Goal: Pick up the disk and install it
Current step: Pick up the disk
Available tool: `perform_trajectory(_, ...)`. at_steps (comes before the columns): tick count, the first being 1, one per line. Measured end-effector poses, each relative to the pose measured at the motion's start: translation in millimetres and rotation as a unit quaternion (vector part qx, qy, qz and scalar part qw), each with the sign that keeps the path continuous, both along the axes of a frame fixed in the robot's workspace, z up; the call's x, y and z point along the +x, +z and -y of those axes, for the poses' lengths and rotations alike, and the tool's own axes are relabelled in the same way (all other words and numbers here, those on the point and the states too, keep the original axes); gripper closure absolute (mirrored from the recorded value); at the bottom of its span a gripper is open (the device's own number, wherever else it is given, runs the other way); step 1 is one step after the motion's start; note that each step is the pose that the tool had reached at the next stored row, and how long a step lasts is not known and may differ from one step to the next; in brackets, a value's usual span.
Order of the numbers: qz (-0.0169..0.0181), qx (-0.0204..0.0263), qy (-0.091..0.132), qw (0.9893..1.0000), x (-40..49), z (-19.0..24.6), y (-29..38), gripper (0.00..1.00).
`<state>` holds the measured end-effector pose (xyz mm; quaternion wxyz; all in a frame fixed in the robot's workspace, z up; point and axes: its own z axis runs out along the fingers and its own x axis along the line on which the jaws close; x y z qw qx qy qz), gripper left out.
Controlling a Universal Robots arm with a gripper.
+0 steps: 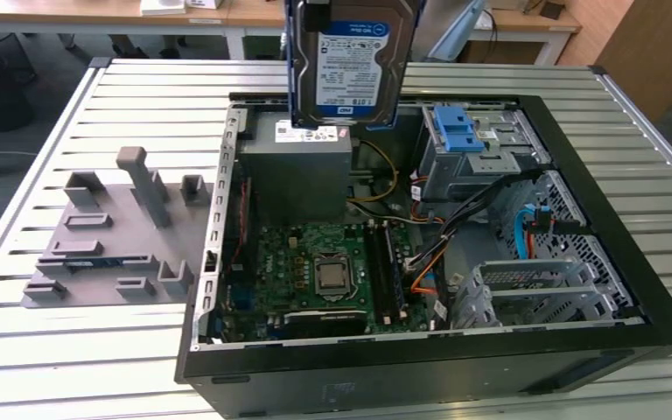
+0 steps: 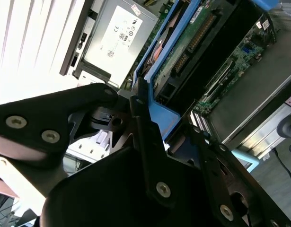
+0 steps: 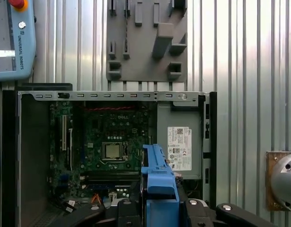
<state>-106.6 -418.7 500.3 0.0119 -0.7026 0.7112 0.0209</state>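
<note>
The disk (image 1: 348, 61), silver with a blue-and-white label and a blue bracket, hangs upright in the air above the back of the open computer case (image 1: 616, 227), over the grey power-supply box (image 1: 301, 166). My gripper (image 2: 159, 118) is shut on the disk's blue bracket, with a black finger (image 2: 138, 109) pressed against its edge. The disk's green circuit-board side (image 2: 192, 38) shows in the second wrist view. In the first wrist view the blue bracket (image 3: 159, 175) stands between the black gripper parts (image 3: 159, 208), above the motherboard (image 3: 112, 142).
Inside the case, a silver drive cage with a blue latch (image 1: 467, 144) sits to the exterior view's right of the power supply, with cables beside it. A grey fixture (image 1: 115, 236) lies on the slatted table left of the case. A teach pendant (image 3: 13, 38) rests nearby.
</note>
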Motion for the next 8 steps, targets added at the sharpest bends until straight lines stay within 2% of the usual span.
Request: perform_trajectory(8,0.0063,0.0037,0.000,1.0000,0.0,20.9,-5.1,0.64)
